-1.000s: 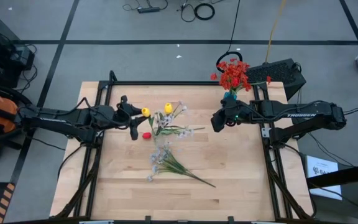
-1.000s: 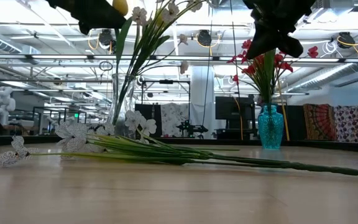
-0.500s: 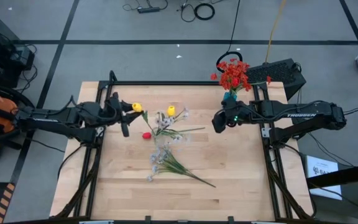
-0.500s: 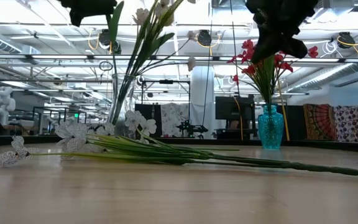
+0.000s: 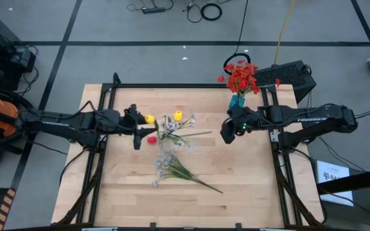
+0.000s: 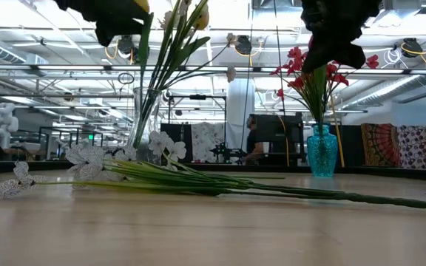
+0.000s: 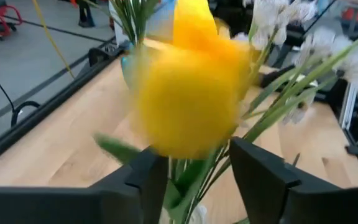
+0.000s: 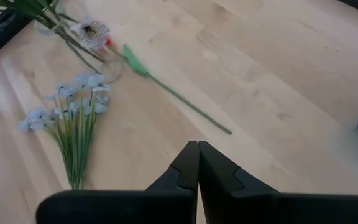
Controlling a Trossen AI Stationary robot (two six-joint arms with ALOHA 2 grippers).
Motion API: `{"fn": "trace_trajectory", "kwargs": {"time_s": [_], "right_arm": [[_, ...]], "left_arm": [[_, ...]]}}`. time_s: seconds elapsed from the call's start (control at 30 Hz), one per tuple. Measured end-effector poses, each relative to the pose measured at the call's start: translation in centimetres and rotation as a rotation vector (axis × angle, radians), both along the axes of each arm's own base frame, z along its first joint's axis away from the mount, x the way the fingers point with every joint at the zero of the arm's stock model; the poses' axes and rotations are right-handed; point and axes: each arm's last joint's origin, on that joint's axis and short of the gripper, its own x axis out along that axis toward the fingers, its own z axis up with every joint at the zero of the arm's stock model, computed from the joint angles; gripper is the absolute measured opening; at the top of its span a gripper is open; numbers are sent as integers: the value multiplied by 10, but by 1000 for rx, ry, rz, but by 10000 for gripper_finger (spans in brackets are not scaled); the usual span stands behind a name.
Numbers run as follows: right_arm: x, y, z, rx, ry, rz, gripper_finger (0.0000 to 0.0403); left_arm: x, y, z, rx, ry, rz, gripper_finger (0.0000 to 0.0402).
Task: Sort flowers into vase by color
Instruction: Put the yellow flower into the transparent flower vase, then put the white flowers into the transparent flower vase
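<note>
Left gripper (image 5: 137,128) opens around a yellow tulip (image 7: 188,102) stalk near the table's (image 5: 249,192) left-middle. Right gripper (image 8: 197,163), fingers pressed together, idles by the blue vase (image 5: 237,99) at the back right edge. Best: open fully and back away left, leaving the tulip in the clear vase.

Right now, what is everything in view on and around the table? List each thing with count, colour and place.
Teal vase: one, far right table edge, holding red flowers.
Yellow tulip buds: two; one between the left gripper's fingers, one beside it.
Red bud: one, on the wood near the left gripper.
White sprays: cluster, table centre.
Pale bluish spray: one bunch, lying flat on the wood.
Clear glass vase: one, holding green stems.
Left gripper: around the tulip stem.
Right gripper: shut, empty.
</note>
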Motion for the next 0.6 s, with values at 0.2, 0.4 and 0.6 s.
{"fn": "trace_trajectory", "kwargs": {"time_s": [0.2,0.4,0.6], "right_arm": [[0,7,0,16,-7,13,0],[0,16,0,29,-13,38,0],[0,23,1,52,-26,41,0]], "left_arm": [[2,-1,-8,-15,75,-34,226],[-10,-1,3,-9,163,-47,249],[-27,1,22,-20,238,-19,250]]}}
